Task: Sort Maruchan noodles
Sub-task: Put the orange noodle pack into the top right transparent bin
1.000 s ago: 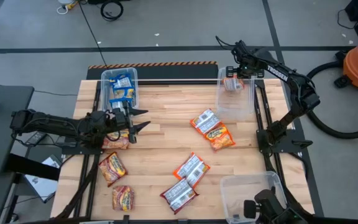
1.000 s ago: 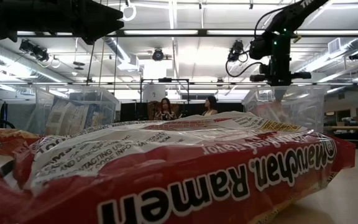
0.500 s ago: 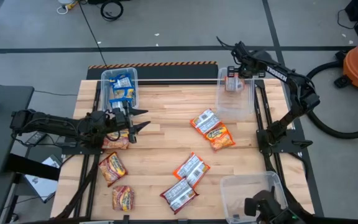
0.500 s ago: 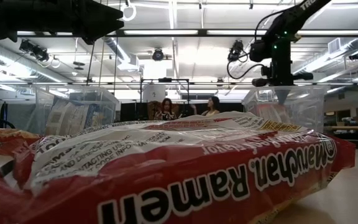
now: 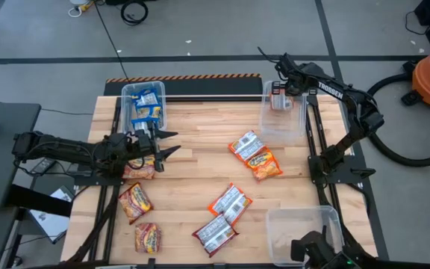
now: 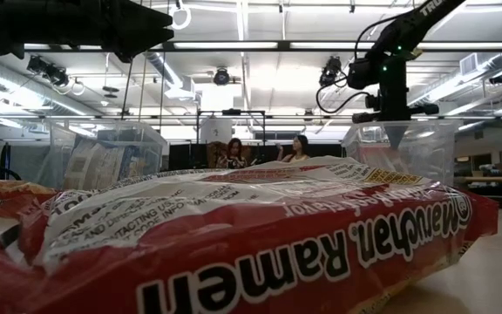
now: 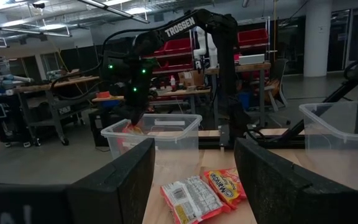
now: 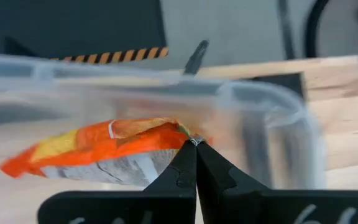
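Nearest the low camera lies a red packet [image 6: 234, 244] printed "Maruchan Ramen", upside down. Mid-table, more noodle packets [image 5: 230, 202] lie scattered. The left gripper [image 5: 166, 143] hovers released beside the blue-packet bin [image 5: 125, 104]. Farthest, the right gripper [image 8: 195, 144], arm lettered "TROSSEN", is clenched, apparently pinching an orange packet [image 8: 98, 149] over the far clear bin [image 5: 297, 127].

Left gripper [image 5: 172, 143] agape, right gripper [image 8: 196, 144] pinched.
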Robot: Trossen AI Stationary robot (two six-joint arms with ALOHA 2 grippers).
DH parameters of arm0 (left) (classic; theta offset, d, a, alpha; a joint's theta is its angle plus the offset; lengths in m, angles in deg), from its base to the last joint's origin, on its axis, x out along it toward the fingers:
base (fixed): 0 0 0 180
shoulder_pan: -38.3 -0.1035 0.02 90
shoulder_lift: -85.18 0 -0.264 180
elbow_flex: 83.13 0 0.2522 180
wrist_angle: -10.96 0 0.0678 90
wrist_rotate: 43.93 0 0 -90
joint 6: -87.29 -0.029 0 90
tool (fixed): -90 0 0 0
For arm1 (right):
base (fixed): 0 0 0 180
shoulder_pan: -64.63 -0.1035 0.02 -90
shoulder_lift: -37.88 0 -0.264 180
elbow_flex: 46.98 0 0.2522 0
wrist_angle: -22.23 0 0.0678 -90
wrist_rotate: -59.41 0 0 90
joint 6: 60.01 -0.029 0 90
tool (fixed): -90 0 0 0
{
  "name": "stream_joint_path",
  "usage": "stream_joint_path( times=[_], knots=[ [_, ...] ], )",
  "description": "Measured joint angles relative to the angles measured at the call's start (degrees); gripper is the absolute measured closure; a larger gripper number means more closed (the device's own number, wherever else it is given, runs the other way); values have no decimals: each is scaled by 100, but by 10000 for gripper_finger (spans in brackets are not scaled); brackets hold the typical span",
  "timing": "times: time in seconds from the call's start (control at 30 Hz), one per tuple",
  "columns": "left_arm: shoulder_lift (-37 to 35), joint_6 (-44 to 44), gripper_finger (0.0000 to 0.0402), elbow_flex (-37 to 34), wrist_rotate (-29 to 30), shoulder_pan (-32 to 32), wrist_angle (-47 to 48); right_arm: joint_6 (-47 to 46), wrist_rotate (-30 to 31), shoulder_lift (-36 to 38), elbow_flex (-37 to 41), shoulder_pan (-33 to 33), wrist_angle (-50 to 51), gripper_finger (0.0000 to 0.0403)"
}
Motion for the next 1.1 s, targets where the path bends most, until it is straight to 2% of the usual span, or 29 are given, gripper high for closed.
stream_joint_path(
  times=[0.2,0.4,0.63,0.87,1.03,1.1],
  knots=[
    [0,-8,173,0,0,0,0,-67,-610,0,0,0,39,401],
    [0,-4,173,0,-2,0,0,-112,-957,0,0,-66,142,401],
    [0,-30,173,0,-2,0,1,-61,-892,2,-2,-227,327,401],
    [0,-31,173,0,-2,0,-4,-144,-308,9,-526,-486,1554,401],
    [0,-9,173,0,-2,0,-15,-194,-654,17,-698,-582,1764,401],
    [0,-8,173,0,-2,0,-21,-192,-579,17,-655,-581,1648,401]
  ],
)
